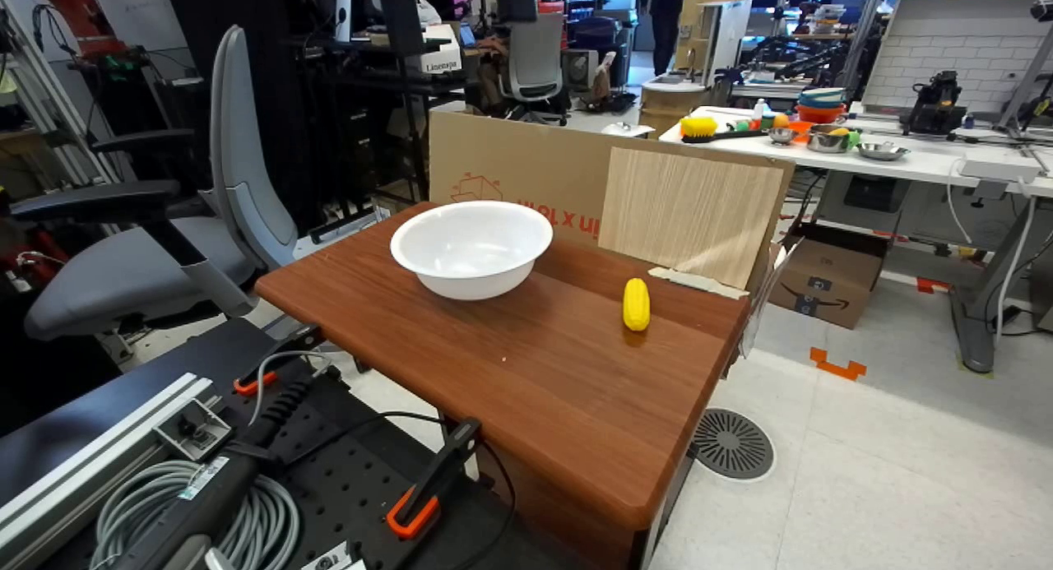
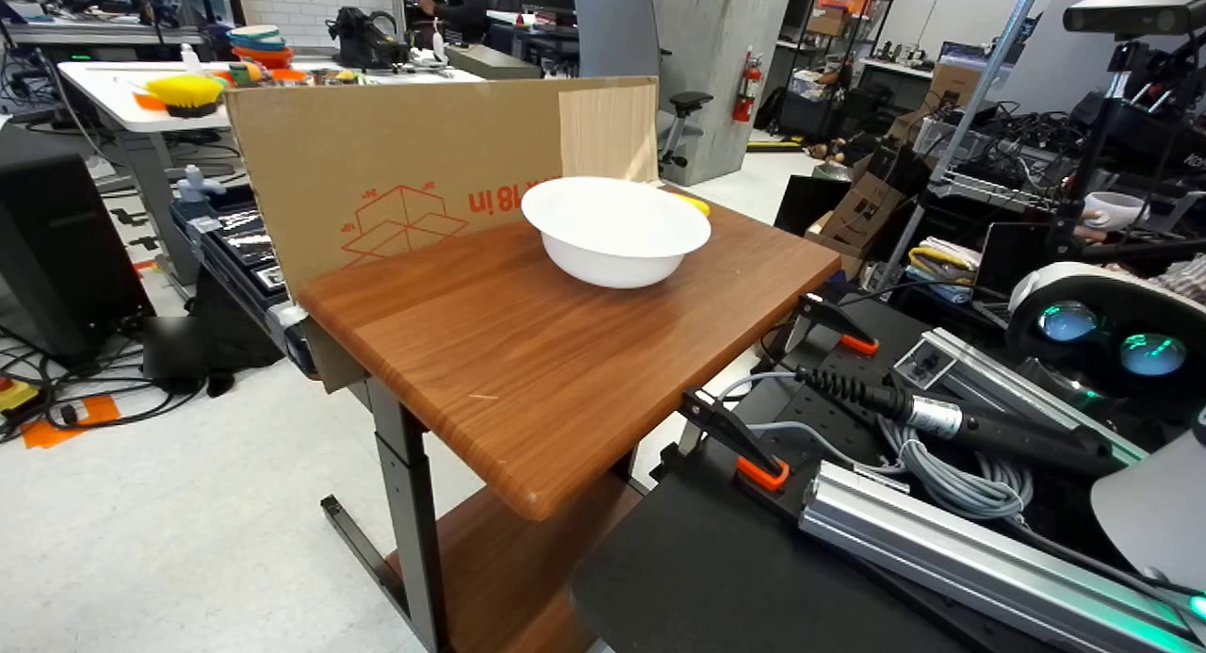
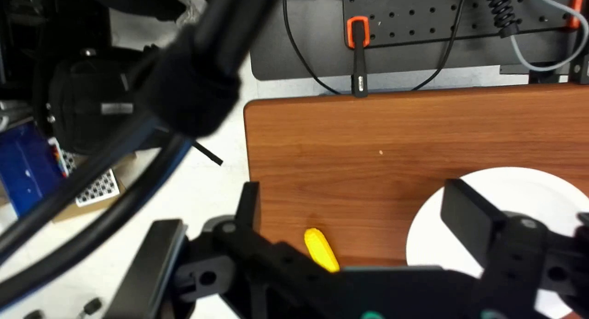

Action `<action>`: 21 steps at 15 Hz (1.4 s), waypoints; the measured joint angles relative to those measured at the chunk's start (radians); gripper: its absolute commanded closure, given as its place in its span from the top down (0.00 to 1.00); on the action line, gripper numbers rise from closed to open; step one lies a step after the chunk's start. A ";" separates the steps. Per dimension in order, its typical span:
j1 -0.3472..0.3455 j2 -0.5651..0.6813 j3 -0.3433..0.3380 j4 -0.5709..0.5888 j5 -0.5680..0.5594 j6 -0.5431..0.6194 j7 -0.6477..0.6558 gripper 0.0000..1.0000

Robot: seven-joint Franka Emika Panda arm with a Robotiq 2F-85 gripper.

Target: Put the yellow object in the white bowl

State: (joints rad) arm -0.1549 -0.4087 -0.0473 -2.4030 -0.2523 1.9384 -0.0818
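The yellow object is an elongated, ridged, corn-shaped piece lying on the brown wooden table. In an exterior view it is mostly hidden behind the bowl, with only a bit of the yellow object showing. The white bowl stands upright on the table, apart from the yellow object; it also shows as the white bowl. My gripper is open and empty, high above the table in the wrist view. The yellow object and the bowl are both partly covered by the gripper there. The gripper is at the top edge of one exterior view and outside the other.
The table has a cardboard panel and a light wood board standing along its back edge. Black-and-orange clamps grip the front edge beside a black perforated bench with coiled cable. A grey chair stands nearby.
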 measured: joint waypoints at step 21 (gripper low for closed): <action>0.036 0.911 -0.041 0.657 0.102 0.127 -0.130 1.00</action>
State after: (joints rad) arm -0.1191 0.5019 -0.0883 -1.7455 -0.1504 2.0653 -0.2118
